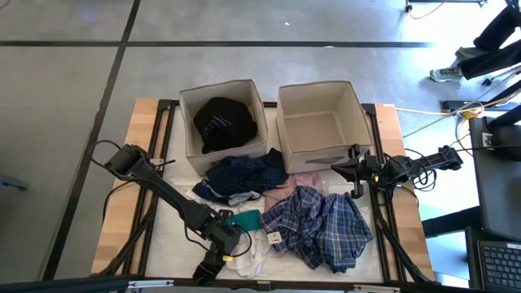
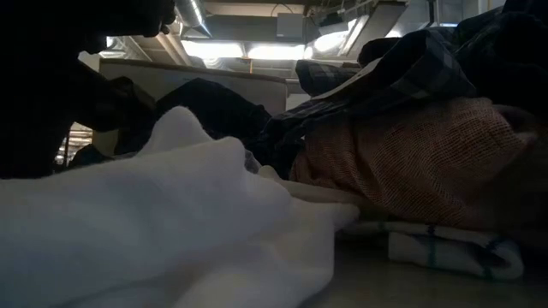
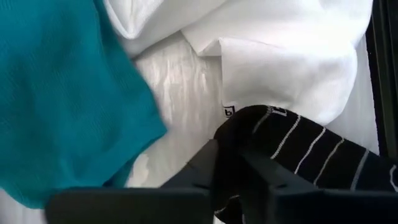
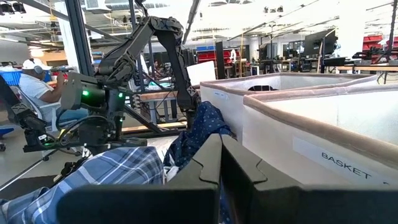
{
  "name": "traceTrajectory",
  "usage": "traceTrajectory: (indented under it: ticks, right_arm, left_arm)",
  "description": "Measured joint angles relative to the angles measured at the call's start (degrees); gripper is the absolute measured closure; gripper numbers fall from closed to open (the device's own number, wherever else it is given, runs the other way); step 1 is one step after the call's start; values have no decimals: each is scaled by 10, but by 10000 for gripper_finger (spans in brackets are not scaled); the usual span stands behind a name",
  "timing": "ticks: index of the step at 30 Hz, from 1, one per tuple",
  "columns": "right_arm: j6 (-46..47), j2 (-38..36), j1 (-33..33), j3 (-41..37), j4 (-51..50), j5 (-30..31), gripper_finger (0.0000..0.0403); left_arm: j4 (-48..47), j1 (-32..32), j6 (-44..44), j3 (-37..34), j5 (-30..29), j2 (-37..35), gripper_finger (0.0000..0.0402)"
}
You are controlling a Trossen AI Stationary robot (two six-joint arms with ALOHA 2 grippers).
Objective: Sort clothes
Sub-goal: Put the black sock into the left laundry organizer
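My left gripper (image 1: pixel 218 256) is low over the clothes near the table's near edge, shut on a black sock with thin white stripes (image 3: pixel 298 152). The sock lies on a white garment (image 3: pixel 280 56), which also shows in the high view (image 1: pixel 254 254). A teal item (image 3: pixel 62 93) lies beside them. A navy piece (image 1: pixel 244 175), a dusty-pink piece (image 1: pixel 305 181) and a blue-plaid piece (image 1: pixel 321 224) are heaped mid-table. A black garment (image 1: pixel 224 122) lies in the left beige box (image 1: pixel 189 98). My right gripper (image 4: pixel 221 165) is shut and empty beside the right box (image 1: pixel 285 122). My left gripper pinches one end of the striped sock (image 3: pixel 249 134) between its two fingers (image 3: pixel 205 165), coming from above and pointing down. The rest of the sock trails away from the fingers and lies on the white garment.
The two beige boxes stand side by side at the table's far edge; the right one holds nothing that shows. In the low view a white sock with teal stripes (image 2: pixel 454 248) lies on the table in front of the pink cloth (image 2: pixel 402 162). A person's legs (image 1: pixel 488 49) show beyond the far right.
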Motion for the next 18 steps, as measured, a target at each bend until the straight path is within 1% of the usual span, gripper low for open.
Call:
traceTrajectory:
  ticks: [1,3,5,9,13,18]
  right_arm:
    - [0,0,0,0,0,0,391]
    - [0,0,0,0,0,0,391]
    - [0,0,0,0,0,0,391]
    - [0,0,0,0,0,0,391]
    - [0,0,0,0,0,0,391]
    - [0,0,0,0,0,0,391]
  left_arm:
    - [0,0,3,0,1,0,383]
    - [0,2,-3,0,14,0,396]
    - [-1,7,-10,0,35,0,393]
    - [-9,12,-7,0,39,-9,398]
    - [-11,21,-2,0,32,-45,396]
    - [-24,37,11,0,4,-104,399]
